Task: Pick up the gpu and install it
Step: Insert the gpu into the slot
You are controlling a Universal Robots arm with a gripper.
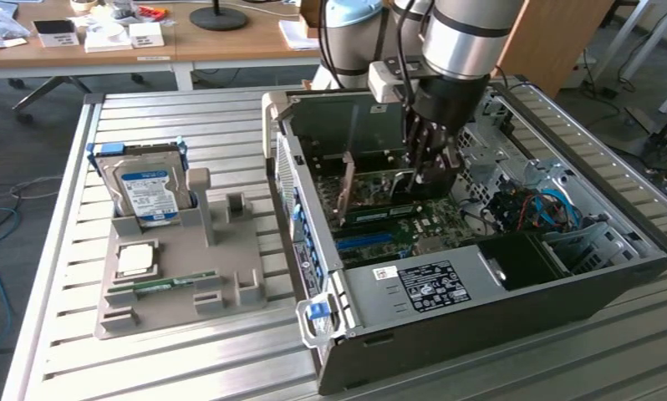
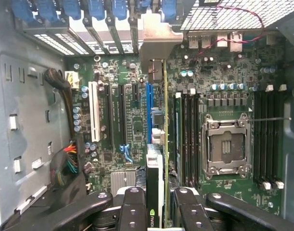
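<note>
Black gripper [image 2: 159,197], fingers [image 2: 134,207] pinching the gpu [image 2: 155,173], a thin dark flat card seen edge-on: one card, one gripper. Just past it, one long blue plastic slot [image 2: 148,110] on the green motherboard [image 2: 122,120]; whether they touch, cannot tell. Judged: install step; seating calls for the card edge square to the slot and a straight push. Exterior view: card mid-frame inside the open black metal case [image 1: 456,334]. On the exterior view's left, one silver hard drive [image 1: 150,188] on one grey holder [image 1: 177,309].
</note>
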